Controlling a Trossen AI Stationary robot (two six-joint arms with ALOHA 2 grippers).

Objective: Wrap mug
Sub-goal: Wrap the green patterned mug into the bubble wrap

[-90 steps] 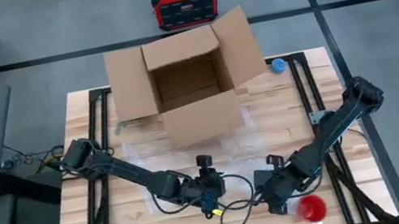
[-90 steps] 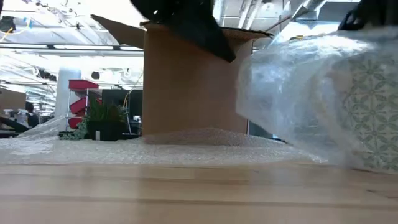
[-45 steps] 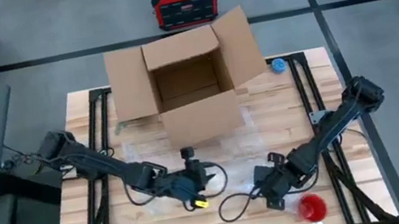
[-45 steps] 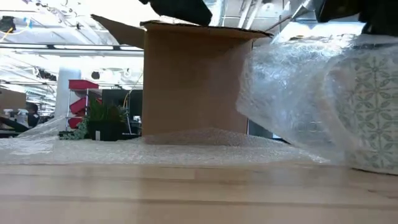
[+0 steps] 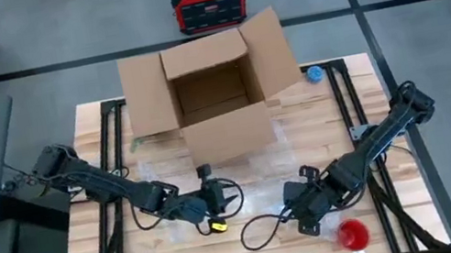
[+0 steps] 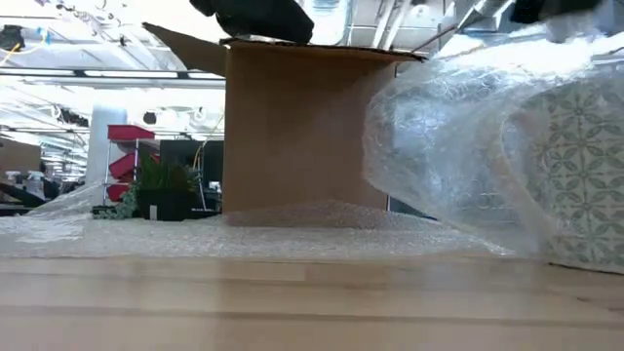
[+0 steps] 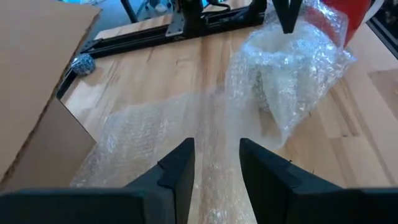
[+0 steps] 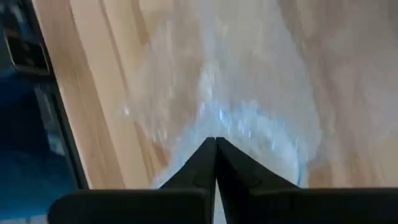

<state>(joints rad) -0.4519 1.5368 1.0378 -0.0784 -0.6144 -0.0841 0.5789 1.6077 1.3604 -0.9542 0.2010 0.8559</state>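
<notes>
A mug with a green leaf pattern (image 6: 585, 175) stands on the table under a clear sheet of bubble wrap (image 6: 439, 146). In the left wrist view the wrap forms a bundle (image 7: 292, 62) around it, and the rest of the sheet lies flat (image 7: 155, 130) toward the box. My right gripper (image 5: 301, 214) is shut on the wrap at the bundle's top. My left gripper (image 7: 216, 168), also seen from above (image 5: 223, 199), stands open over the flat part of the sheet, to the left of the bundle, with nothing between its fingers. My right gripper pinches a bunched bit of the bubble wrap (image 8: 217, 127) between its two shut fingers, at the top of the bundle (image 7: 287, 31). The fingers come from above, pointing down. The wrap hangs from them, draped over the mug, and its lower edge lies on the table.
An open cardboard box (image 5: 210, 92) stands at the table's far middle. A red cup (image 5: 352, 234) sits near the front right, a small blue ball (image 5: 315, 73) at the far right. A black cable (image 5: 262, 227) loops on the table between the arms.
My left gripper has drawn back from the bundle toward the table's left and far side. My right gripper has kept its hold on the wrap, and the wrap's left side over the mug has billowed out a little.
</notes>
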